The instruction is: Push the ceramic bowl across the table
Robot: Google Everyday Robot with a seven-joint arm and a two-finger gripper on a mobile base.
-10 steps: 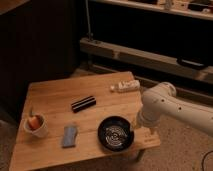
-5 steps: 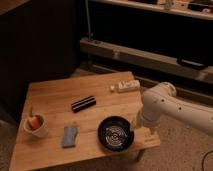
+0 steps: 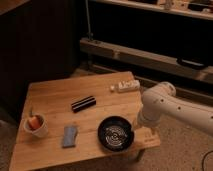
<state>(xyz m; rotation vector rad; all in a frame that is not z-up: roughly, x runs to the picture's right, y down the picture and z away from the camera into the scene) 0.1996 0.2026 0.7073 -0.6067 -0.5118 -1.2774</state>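
Observation:
The ceramic bowl (image 3: 116, 133) is glossy black with pale rings inside and sits near the front right corner of the light-brown wooden table (image 3: 60, 95). My white arm comes in from the right and bends down beside the table's right edge. My gripper (image 3: 138, 125) is at the end of the arm, just right of the bowl's rim, mostly hidden behind the white arm link. I cannot tell whether it touches the bowl.
A white cup with orange contents (image 3: 36, 125) stands at the front left. A blue-grey sponge (image 3: 70, 136) lies left of the bowl. A black bar-shaped object (image 3: 83, 103) lies mid-table. A white bottle (image 3: 126, 86) lies at the back right edge. Dark shelving stands behind.

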